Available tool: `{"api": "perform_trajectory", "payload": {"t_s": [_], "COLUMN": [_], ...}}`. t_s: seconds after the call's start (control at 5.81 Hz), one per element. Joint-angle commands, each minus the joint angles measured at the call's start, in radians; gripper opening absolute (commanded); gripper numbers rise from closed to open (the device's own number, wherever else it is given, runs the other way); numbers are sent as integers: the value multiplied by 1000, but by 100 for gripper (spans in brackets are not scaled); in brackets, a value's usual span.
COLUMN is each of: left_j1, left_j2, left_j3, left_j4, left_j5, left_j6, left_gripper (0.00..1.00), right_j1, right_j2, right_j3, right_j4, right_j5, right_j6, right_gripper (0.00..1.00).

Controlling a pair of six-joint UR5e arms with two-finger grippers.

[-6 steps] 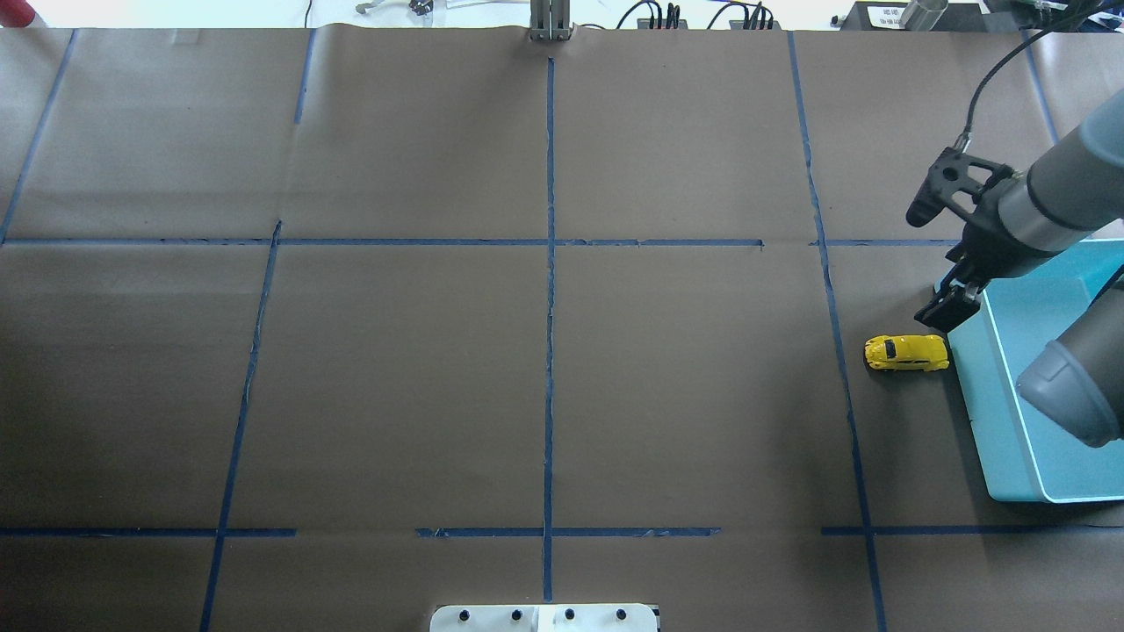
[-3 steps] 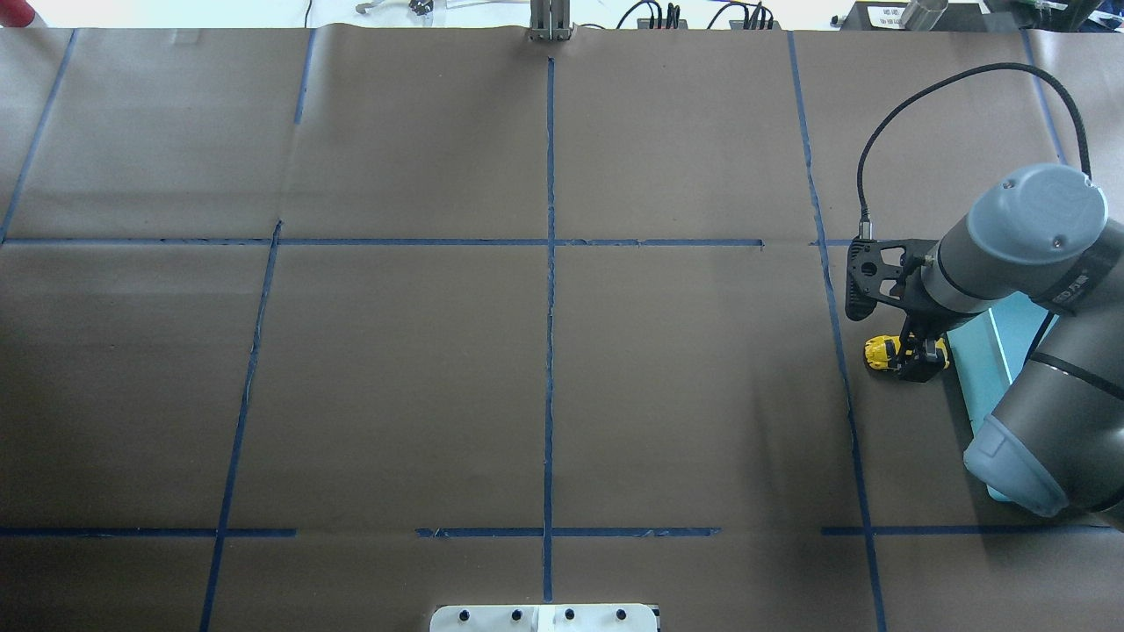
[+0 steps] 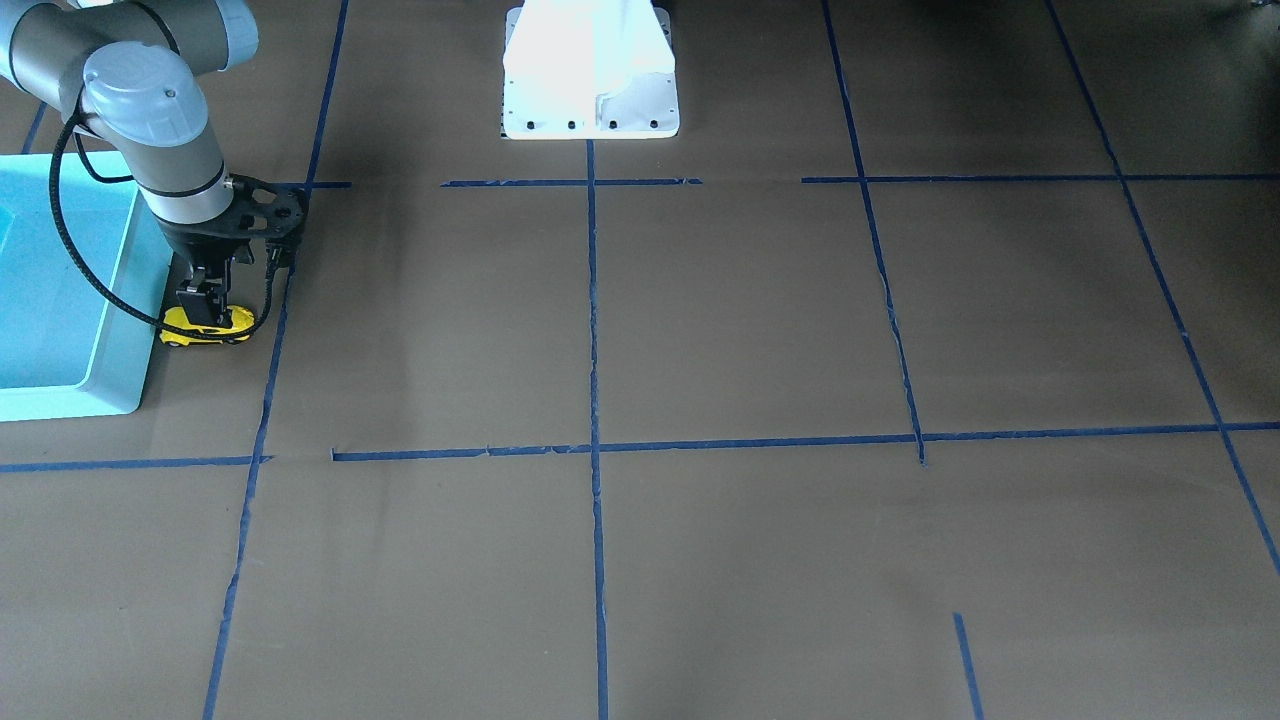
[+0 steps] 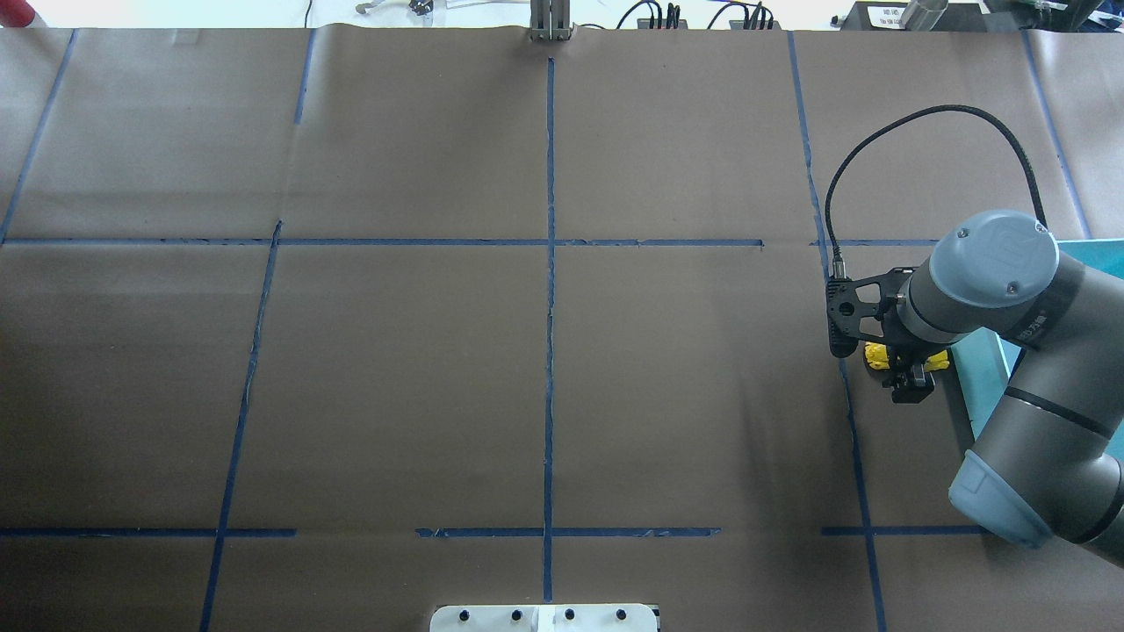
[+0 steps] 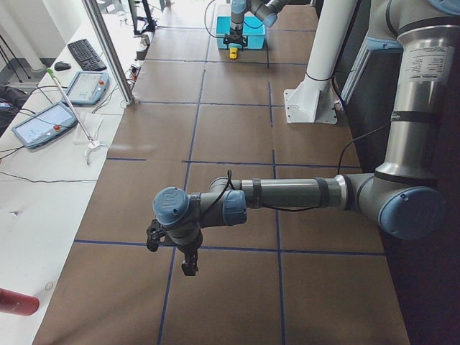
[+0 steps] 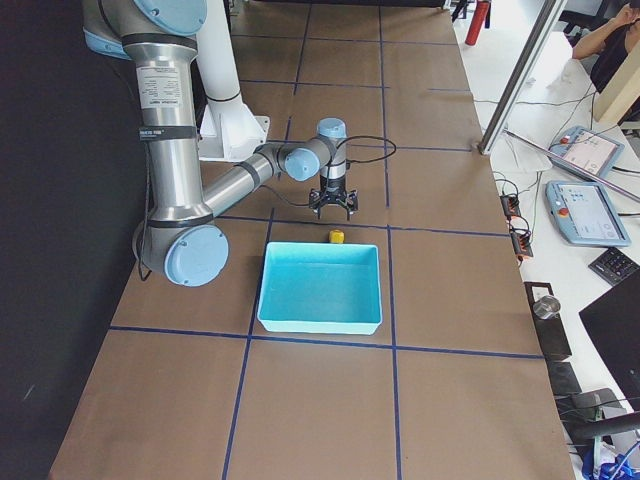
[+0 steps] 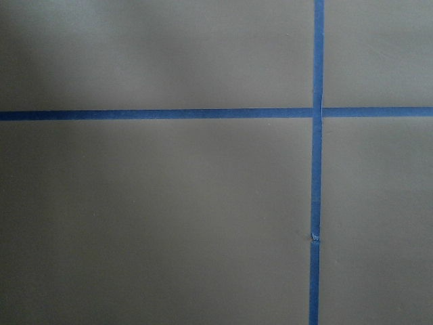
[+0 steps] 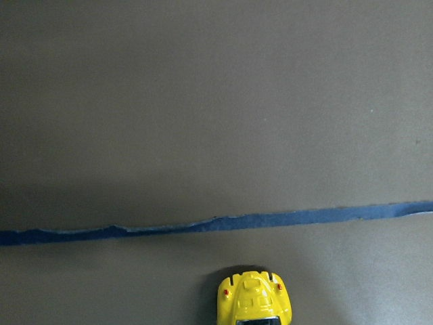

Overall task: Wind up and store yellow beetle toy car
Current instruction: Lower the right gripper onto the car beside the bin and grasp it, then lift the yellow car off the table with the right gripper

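The yellow beetle toy car (image 4: 874, 355) stands on the brown table cover, right beside the turquoise bin (image 4: 982, 379). My right gripper (image 4: 910, 369) is directly over the car, pointing straight down. Its fingers look spread and open, with one dark finger (image 4: 911, 390) just past the car's near side. In the front view the fingertips reach down toward the car (image 3: 205, 328). The right wrist view shows only one rounded end of the car (image 8: 255, 302). My left gripper (image 5: 188, 268) hangs over bare table far from the car; I cannot tell whether it is open or shut.
Blue tape lines (image 4: 550, 290) divide the brown cover into squares. The white robot base (image 3: 590, 75) sits at the table's edge. The bin's wall (image 3: 118, 300) stands close behind the car. A side table holds tablets (image 5: 43, 122).
My right arm swung from over the bin's edge to above the car and is still coming down toward it. The car has stayed in place.
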Motion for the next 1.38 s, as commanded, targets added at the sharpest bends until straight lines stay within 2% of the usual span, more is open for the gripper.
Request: {"api": "perform_trajectory", "payload": {"t_s": [0.0,1.03,1.2], "left_j1": [-1,-6,-6], "left_j2": [-1,-2,-1], "left_j3": [1,4,4], "left_j4": [1,1,1], "left_j5": [2,0,0], "left_j6": [-2,-3,-4], "left_gripper": [100,100,100], "right_j1": [-11,-24,-24], "right_j2": [-11,-2,-2], "right_j3": [-28,-101,-102], "right_j4": [0,2,2], "right_j5": [-32,-66,-66], "right_j6": [-26,-33,-34], "right_gripper": [100,100,86]}}
